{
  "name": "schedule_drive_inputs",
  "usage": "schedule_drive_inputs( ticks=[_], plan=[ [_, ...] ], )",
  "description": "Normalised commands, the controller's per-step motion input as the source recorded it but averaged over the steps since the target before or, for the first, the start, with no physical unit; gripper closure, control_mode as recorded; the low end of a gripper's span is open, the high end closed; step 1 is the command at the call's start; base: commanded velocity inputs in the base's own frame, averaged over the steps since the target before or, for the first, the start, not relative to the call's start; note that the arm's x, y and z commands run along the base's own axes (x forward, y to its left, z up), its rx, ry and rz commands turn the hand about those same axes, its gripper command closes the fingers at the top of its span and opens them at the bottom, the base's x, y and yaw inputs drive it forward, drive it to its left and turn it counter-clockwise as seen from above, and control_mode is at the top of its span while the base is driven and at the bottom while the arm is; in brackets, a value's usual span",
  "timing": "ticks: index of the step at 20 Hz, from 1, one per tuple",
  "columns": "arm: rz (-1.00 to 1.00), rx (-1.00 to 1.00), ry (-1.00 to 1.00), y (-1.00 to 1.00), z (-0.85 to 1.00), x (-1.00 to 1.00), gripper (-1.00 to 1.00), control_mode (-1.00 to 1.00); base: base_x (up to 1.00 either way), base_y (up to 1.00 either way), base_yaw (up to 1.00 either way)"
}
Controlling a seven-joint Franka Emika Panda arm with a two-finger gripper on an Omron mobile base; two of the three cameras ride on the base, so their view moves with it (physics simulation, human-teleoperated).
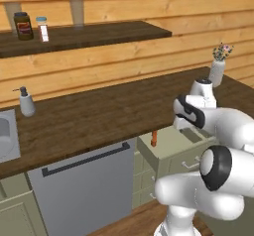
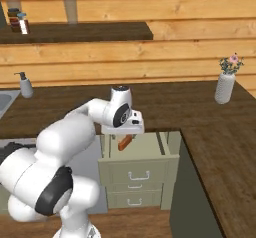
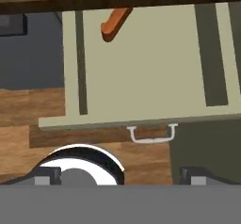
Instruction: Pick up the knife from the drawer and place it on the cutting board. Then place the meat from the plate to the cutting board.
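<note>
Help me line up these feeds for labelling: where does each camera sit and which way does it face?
Left base view: behind the arm's left, facing counter and open drawer; arm lower right.
Right base view: behind the arm's right, same drawer, knife; arm lower left.
Hand view: on the hand, looking into the drawer; open pincer tips at bottom.
All three share the drawer and the knife's orange handle.

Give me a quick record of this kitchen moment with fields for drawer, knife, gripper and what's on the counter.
drawer: pulled open, below the counter edge
knife: orange-red handle showing at the drawer's back, blade hidden under the counter
gripper: open, above the drawer's front, holding nothing
counter: dark wood, with soap dispenser and flower vase
task progress: knife not yet picked up
</note>
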Motion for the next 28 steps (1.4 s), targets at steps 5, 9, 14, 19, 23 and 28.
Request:
schedule_drive_inputs(
  ticks=[5, 9, 14, 19, 23, 28],
  plan=[
    [0.09, 0.04, 0.01, -0.25, -0.78, 0.92, -1.00, -1.00, 0.00, 0.00, 0.00],
    [0.04, 0.02, 0.05, -0.23, -0.51, 0.94, -1.00, -1.00, 0.00, 0.00, 0.00],
    [0.00, 0.00, 0.04, -0.01, -0.64, 0.64, -1.00, -1.00, 0.00, 0.00, 0.00],
    [0.00, 0.00, 0.05, 0.00, -0.68, 0.37, -1.00, -1.00, 0.00, 0.00, 0.00],
    [0.05, 0.03, 0.08, -0.04, -0.55, 0.17, -1.00, -1.00, 0.00, 0.00, 0.00],
    [0.07, 0.00, 0.09, -0.08, -0.48, 0.02, -1.00, -1.00, 0.00, 0.00, 0.00]
  ],
)
